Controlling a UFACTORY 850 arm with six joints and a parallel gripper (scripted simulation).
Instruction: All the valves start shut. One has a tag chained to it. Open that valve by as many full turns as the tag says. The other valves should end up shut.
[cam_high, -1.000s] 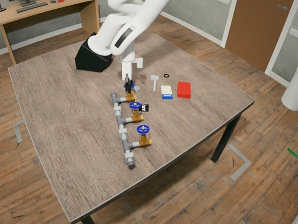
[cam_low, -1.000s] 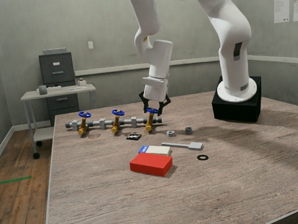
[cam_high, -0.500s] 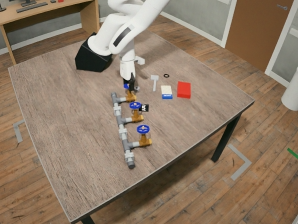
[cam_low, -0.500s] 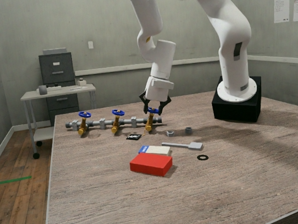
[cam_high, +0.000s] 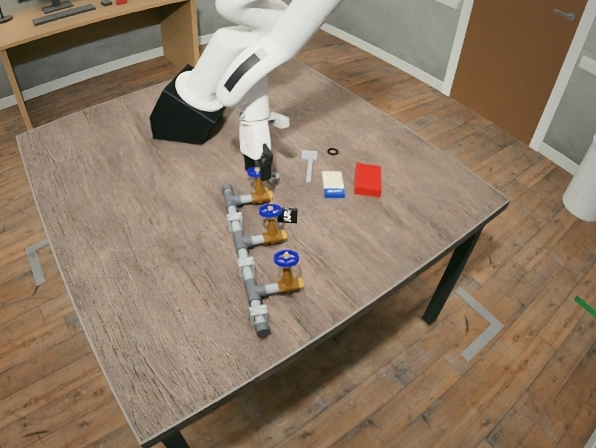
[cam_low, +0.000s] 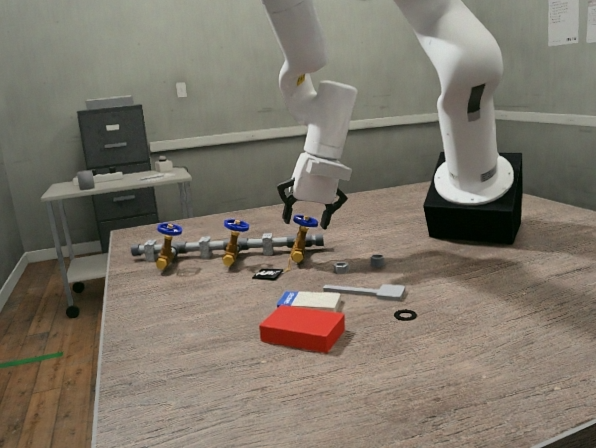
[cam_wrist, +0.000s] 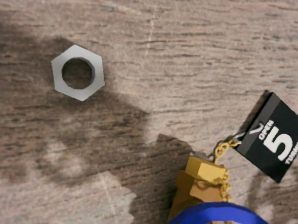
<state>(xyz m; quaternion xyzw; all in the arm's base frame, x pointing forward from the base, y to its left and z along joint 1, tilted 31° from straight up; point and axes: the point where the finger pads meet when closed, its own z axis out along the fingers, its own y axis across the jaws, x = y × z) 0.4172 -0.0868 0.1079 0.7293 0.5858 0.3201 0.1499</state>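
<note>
A grey pipe (cam_high: 243, 250) carries three brass valves with blue handwheels. My gripper (cam_low: 305, 220) is open, with a finger on each side of the handwheel (cam_low: 305, 220) of the valve nearest the robot base; it also shows in the top view (cam_high: 259, 170). A black tag (cam_wrist: 272, 136) reading "OPEN 5 TURNS" hangs by a gold chain (cam_wrist: 223, 148) from this valve's brass body (cam_wrist: 202, 185). The tag lies on the table (cam_low: 266, 273). The middle valve (cam_low: 236, 225) and the far valve (cam_low: 169, 229) stand apart from the gripper.
A grey hex nut (cam_wrist: 78, 73) and a grey cap (cam_low: 377, 260) lie beside the tagged valve. A grey T-shaped tool (cam_low: 367, 290), a black ring (cam_low: 405, 311), a white and blue box (cam_low: 310, 300) and a red box (cam_low: 302, 328) lie further out. The black robot base (cam_low: 472, 210) stands behind.
</note>
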